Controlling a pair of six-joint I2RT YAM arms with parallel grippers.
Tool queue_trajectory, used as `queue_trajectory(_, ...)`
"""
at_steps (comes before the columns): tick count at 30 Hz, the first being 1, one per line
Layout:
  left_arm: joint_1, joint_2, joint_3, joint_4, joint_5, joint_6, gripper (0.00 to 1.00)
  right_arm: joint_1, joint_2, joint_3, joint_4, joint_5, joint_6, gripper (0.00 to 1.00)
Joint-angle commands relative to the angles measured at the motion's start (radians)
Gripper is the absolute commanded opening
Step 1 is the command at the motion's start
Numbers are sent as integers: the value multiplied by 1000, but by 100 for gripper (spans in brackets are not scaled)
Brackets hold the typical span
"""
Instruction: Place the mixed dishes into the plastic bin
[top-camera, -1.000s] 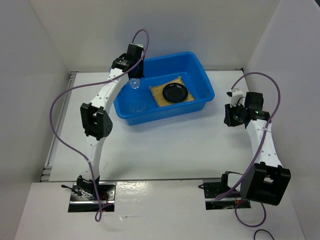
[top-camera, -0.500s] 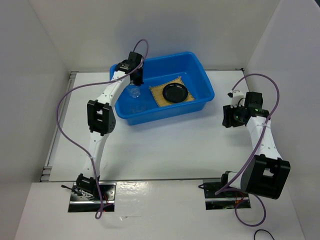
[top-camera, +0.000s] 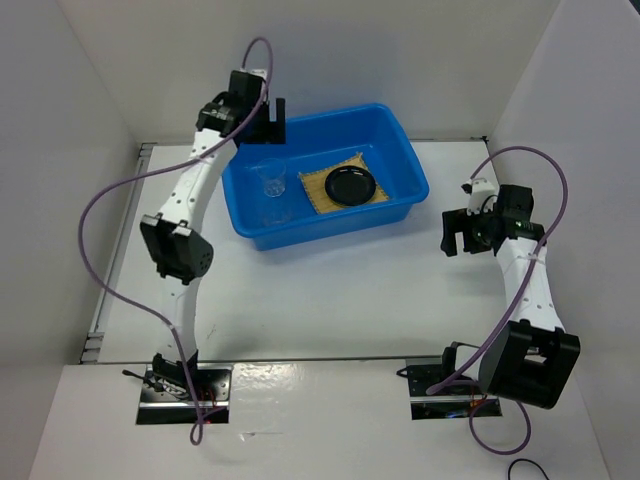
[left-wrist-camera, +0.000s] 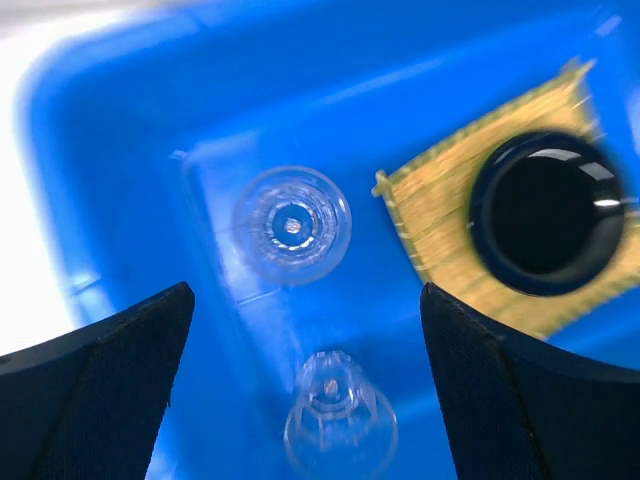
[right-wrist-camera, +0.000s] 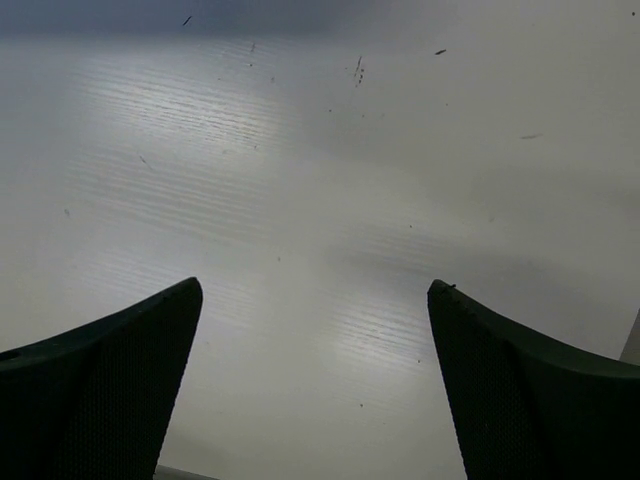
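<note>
The plastic bin (top-camera: 400, 160) is bright blue and stands at the back middle of the table. Inside it lies a tan bamboo mat (top-camera: 318, 186) with a black round plate (top-camera: 350, 186) on top. Two clear glass cups (top-camera: 272, 178) (top-camera: 277, 213) stand upright in the bin's left part. My left gripper (top-camera: 265, 125) hangs open above the bin's back left corner, holding nothing. In the left wrist view the cups (left-wrist-camera: 292, 222) (left-wrist-camera: 340, 415) sit below the open left gripper (left-wrist-camera: 305, 295), with the mat (left-wrist-camera: 435, 215) and plate (left-wrist-camera: 548, 212) to the right. My right gripper (top-camera: 456, 232) is open over bare table.
White walls enclose the table on the left, back and right. The right gripper (right-wrist-camera: 315, 290) sees only the white tabletop (right-wrist-camera: 320, 150). The arm bases sit at the near edge.
The left gripper opened and let go of a glass cup, which now stands in the bin; the arm rose and drew back. The right gripper's jaws opened wider.
</note>
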Motion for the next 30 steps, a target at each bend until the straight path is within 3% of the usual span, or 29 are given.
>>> queue_trajectory(1, -6, -235, -35, -25, -74, -4, 100, -15, -24, 6, 23, -14, -1, 98)
queue_trajectory(3, -18, -334, -147, 2, -69, -4, 100, -25, -24, 6, 23, -14, -1, 98)
queue_trajectory(4, -18, -454, -330, 32, -39, -4, 98, -25, -35, 6, 23, -23, -1, 98)
queue_trajectory(5, -18, -524, -435, 103, 33, -20, 92, -25, -35, 6, 23, -23, -10, 98)
queue_trajectory(6, -18, -596, -544, 145, 79, -33, 75, -34, -35, 6, 23, -23, -10, 98)
queue_trajectory(7, -18, -742, -653, 191, 137, -60, 67, -34, -46, 6, 23, -32, -10, 98)
queue_trajectory(8, -18, -812, -862, 286, 206, -70, 62, -34, -46, 6, 23, -32, -10, 98)
queue_trajectory(9, -18, -878, -960, 328, 331, -79, 62, -34, -46, 6, 23, -41, -10, 98)
queue_trajectory(10, -27, -988, -1049, 366, 378, -111, 65, -34, -55, 6, 23, -41, -19, 98)
queue_trajectory(13, -48, -1084, -1304, 446, 520, -120, 74, -43, -55, 6, 23, -41, -19, 98)
queue_trajectory(16, -70, -1075, -1449, 446, 547, -109, 79, -43, -64, 6, 23, -51, -19, 98)
queue_trajectory(19, -79, -1044, -1491, 446, 480, -119, 79, -43, -73, 6, 23, -60, -19, 98)
queue_trajectory(26, -79, -951, -1502, 536, 388, -191, 83, -43, -84, 6, 14, -69, -28, 98)
queue_trajectory(30, -67, -888, -1481, 547, 253, -215, 84, -52, -97, 6, 14, -80, -38, 98)
